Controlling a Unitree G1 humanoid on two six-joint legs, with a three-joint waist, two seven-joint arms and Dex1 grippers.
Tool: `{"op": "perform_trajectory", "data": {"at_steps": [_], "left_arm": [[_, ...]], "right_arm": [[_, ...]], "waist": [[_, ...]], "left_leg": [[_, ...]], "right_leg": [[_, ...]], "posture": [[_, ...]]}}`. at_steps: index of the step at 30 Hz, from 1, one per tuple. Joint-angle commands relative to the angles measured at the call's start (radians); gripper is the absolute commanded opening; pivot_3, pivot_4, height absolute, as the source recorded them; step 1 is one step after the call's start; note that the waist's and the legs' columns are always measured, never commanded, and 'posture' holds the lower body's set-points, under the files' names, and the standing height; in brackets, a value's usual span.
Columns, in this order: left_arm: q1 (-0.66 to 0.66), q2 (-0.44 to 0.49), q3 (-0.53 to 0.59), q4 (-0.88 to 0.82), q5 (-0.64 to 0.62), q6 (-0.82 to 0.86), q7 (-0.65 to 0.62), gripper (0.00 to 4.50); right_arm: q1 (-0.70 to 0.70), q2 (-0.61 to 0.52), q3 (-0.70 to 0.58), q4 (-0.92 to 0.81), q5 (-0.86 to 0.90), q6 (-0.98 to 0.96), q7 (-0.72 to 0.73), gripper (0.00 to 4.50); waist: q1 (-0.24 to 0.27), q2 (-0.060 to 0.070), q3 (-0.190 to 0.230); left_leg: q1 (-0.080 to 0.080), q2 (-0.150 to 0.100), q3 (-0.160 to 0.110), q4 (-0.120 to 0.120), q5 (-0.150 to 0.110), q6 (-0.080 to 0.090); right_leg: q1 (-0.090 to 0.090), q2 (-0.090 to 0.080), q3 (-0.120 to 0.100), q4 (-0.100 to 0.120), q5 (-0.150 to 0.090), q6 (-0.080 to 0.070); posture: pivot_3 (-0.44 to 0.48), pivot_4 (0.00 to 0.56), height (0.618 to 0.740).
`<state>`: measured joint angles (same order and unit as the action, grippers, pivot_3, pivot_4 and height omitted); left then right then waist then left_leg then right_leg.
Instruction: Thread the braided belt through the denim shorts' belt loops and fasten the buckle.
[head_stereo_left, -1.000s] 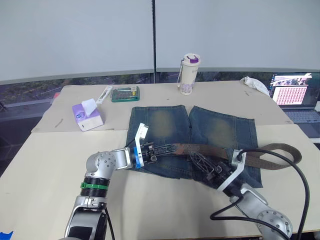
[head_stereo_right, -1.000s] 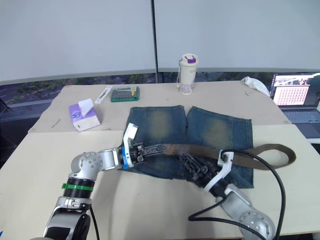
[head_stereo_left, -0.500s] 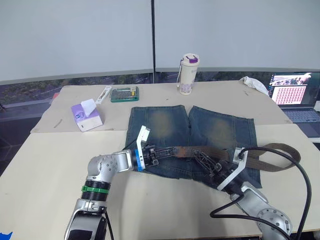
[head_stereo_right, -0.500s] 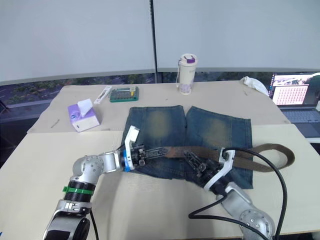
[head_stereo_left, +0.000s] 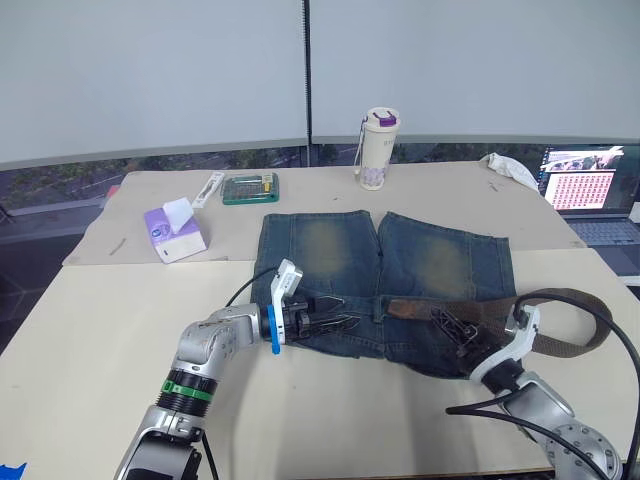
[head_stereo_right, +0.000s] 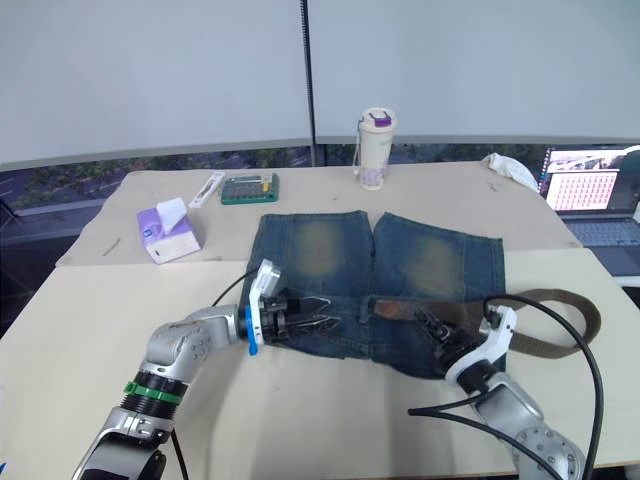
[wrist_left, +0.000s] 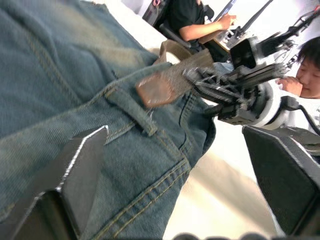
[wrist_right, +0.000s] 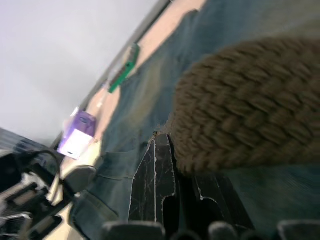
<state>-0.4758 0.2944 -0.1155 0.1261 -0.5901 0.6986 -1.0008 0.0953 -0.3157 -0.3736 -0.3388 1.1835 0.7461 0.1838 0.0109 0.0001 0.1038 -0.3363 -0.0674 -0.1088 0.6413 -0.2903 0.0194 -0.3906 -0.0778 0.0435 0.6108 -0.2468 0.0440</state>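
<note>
The denim shorts (head_stereo_left: 440, 260) lie flat mid-table, waistband toward me. The braided belt (head_stereo_left: 500, 310) runs along the waistband from its brown leather tip (wrist_left: 156, 90) near the fly, then curves in a loop past the shorts' right edge. The tip lies just short of a belt loop (wrist_left: 131, 107). My left gripper (head_stereo_left: 345, 322) is open over the waistband, left of the tip and holding nothing. My right gripper (head_stereo_left: 452, 325) is shut on the braided belt (wrist_right: 240, 115) at the right half of the waistband. The buckle is hidden.
At the back stand a tumbler (head_stereo_left: 378, 148), a green box (head_stereo_left: 250, 187) and a purple tissue box (head_stereo_left: 175, 230). A laptop (head_stereo_left: 585, 185) and a white cloth (head_stereo_left: 510, 168) sit far right. Black cables (head_stereo_left: 600, 400) trail from my right arm. People sit beyond the table (wrist_left: 195, 20).
The left gripper opened and let go of the belt tip. The right gripper shut on the belt and drew it to the right, so the tip slid back toward the fly.
</note>
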Motion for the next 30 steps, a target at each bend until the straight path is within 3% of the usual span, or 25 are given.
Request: {"op": "perform_trajectory", "data": {"at_steps": [1,18,30], "left_arm": [[-0.005,0.001,-0.005,-0.035,0.009,-0.034,-0.021,4.45],[0.014,-0.006,0.010,-0.014,0.039,-0.062,0.012,4.45],[0.016,-0.013,0.020,-0.009,0.043,-0.069,0.038,4.45]], "right_arm": [[-0.018,0.001,0.012,-0.023,0.017,0.006,0.001,0.00],[-0.187,0.004,0.178,0.041,-0.108,0.078,-0.045,0.00],[-0.186,-0.074,0.106,-0.007,0.031,0.217,-0.080,0.00]], "waist": [[0.000,0.000,0.000],[-0.010,0.000,0.000],[-0.012,0.000,0.000]], "left_leg": [[0.000,0.000,0.000,0.000,0.000,0.000],[0.001,0.001,0.000,0.000,0.000,0.000],[0.000,0.002,0.000,0.000,0.000,0.000]], "right_leg": [[0.000,0.000,0.000,0.000,0.000,0.000],[0.000,0.002,-0.001,0.001,0.000,0.000],[0.000,0.001,-0.001,0.000,0.000,0.000]], "posture": [[0.000,0.150,0.740],[0.000,0.150,0.740],[0.000,0.150,0.740]]}}
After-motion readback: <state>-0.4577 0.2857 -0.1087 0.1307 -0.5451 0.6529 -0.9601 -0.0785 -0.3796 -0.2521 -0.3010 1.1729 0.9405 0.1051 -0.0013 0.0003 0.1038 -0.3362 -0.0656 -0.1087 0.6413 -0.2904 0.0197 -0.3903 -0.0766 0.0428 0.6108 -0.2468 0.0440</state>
